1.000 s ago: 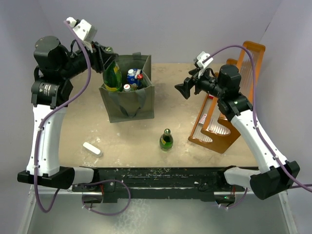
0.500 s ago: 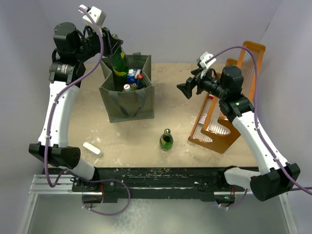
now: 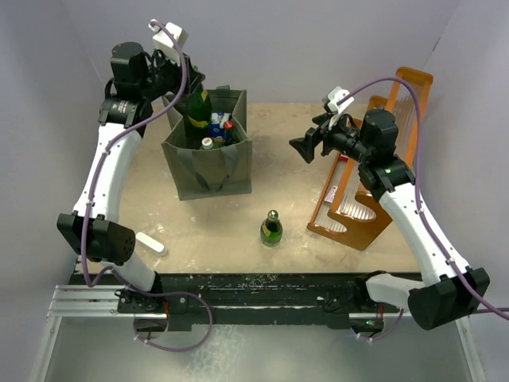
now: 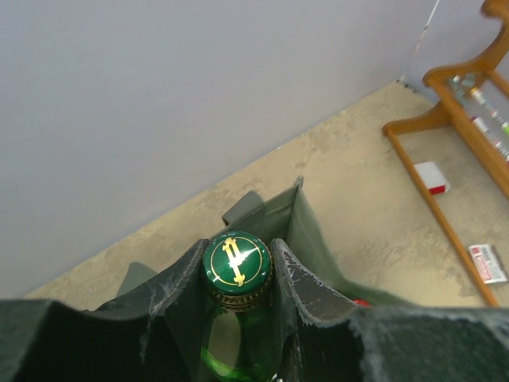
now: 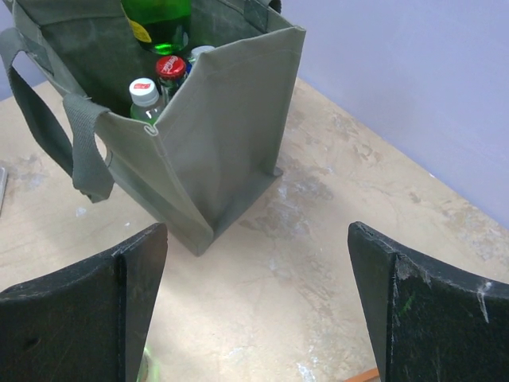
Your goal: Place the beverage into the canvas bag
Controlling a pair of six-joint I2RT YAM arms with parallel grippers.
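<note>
The dark olive canvas bag (image 3: pixel 208 163) stands at the back left of the table and holds several bottles. My left gripper (image 3: pixel 193 86) is shut on the neck of a green glass bottle (image 3: pixel 197 110) and holds it upright in the bag's back left corner. In the left wrist view the green cap (image 4: pixel 236 261) sits between my fingers above the bag (image 4: pixel 306 239). A second green bottle (image 3: pixel 271 229) stands on the table in front of the bag. My right gripper (image 3: pixel 302 148) is open and empty, right of the bag (image 5: pixel 215 119).
An orange wooden rack (image 3: pixel 367 171) stands at the right, under my right arm. A small white piece (image 3: pixel 149 243) lies at the front left. White and red caps (image 5: pixel 157 78) show inside the bag.
My left arm has swung right and back, carrying the green bottle from the bag's left edge to over and into its back left corner. The right gripper has barely moved.
</note>
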